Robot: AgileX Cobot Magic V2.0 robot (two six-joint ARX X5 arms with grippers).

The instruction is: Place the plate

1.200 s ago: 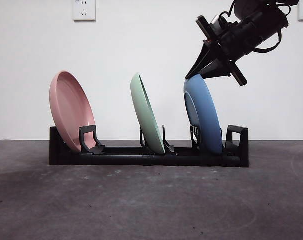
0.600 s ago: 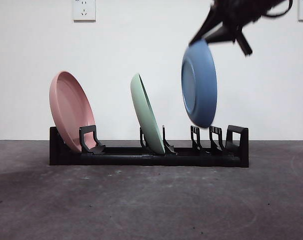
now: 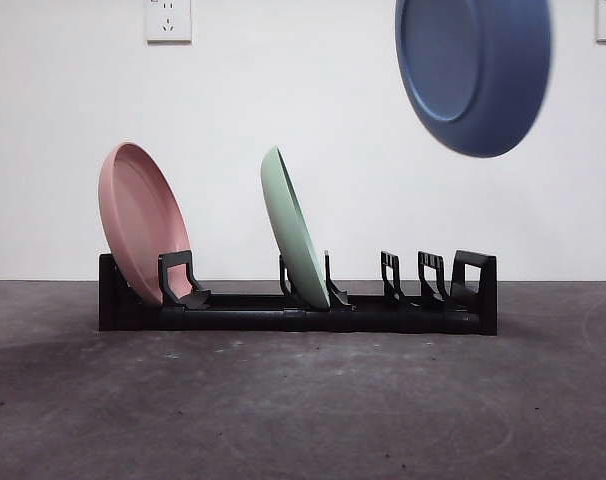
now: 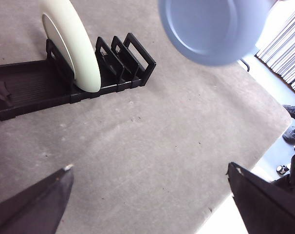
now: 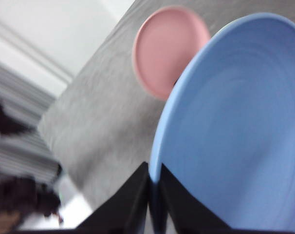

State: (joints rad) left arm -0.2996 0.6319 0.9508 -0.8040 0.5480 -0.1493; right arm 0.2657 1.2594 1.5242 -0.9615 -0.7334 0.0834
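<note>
The blue plate has risen out of the black dish rack: 1 second ago it stood in a slot near the rack's right end, half a second ago it hung just above that slot, and now it floats in the upper right of the front view, well clear of the rack and tilted so its underside faces the camera. The arm that carried it has gone out of the top of that view.

In the right wrist view the right gripper is pinched on the blue plate's rim, its 2 black jaws pressed to either face of the edge. Beyond the plate there, the pink plate shows blurred.

In the front view the pink plate leans in the rack's left end, and the pale green plate leans in a slot near the middle. The 3 slots at the rack's right end stand bare. The rack sits on the dark grey desk, with a white wall behind and a wall socket at the upper left.

The left gripper hangs above the desk with its jaws spread wide, holding nothing; its view shows the green plate and the blue plate at the upper right.
</note>
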